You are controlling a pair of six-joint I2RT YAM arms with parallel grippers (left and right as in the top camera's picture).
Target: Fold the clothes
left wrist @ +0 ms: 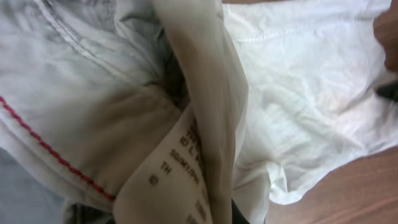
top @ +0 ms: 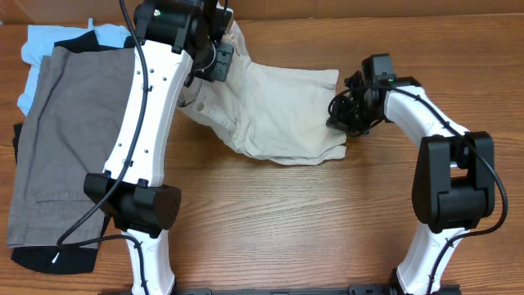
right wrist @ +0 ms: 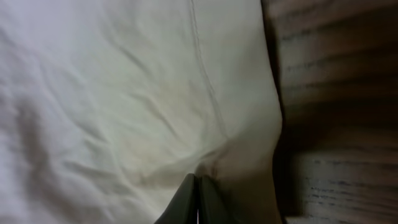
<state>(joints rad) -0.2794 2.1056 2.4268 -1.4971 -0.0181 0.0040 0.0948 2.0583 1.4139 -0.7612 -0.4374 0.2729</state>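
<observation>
Item: khaki shorts (top: 278, 111), lying rumpled on the table (top: 311, 221), just right of the grey-brown shorts (top: 65, 139).
Left gripper (top: 219, 51): at the shorts' end nearest the grey-brown shorts, where the cloth is raised. Its fingers are buried in fabric, and it grips the cloth.
Right gripper (top: 342, 115): at the edge farthest from the grey-brown shorts, fingers pressed together and pinching the hem.
Progress: I judge it well along. The shorts are folded in half, and flattening and the rest of the folding remain.
Writing: the white tag (left wrist: 177, 168) carries print, and "TH" and "SG/MY/PH" read. No brand is legible.

Shorts (top: 282, 115) on table (top: 270, 221) centre — garment pile (top: 65, 139) at left edge.
</observation>
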